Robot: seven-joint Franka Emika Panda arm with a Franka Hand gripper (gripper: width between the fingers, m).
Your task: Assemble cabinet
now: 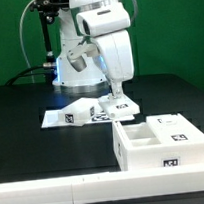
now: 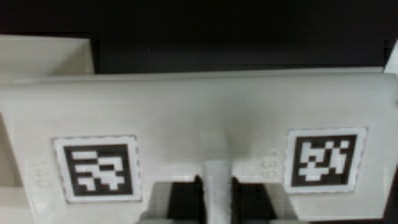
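The cabinet's white box body (image 1: pixel 160 148) stands partly open on top at the front right of the exterior view, with small square tags on its side and rim. A flat white cabinet panel (image 1: pixel 109 109) with tags sits behind it, low over the black table. My gripper (image 1: pixel 117 95) reaches straight down onto this panel. In the wrist view the panel (image 2: pixel 214 110) fills the picture and shows two tags. My gripper (image 2: pixel 214 203) is shut on a thin white upright edge of it, with the dark fingers (image 2: pixel 185 203) on either side.
The marker board (image 1: pixel 59 118) lies flat on the table to the exterior view's left of the panel. A long plain white rail (image 1: pixel 48 193) runs along the front edge. Another white piece (image 2: pixel 45 60) shows beyond the panel in the wrist view.
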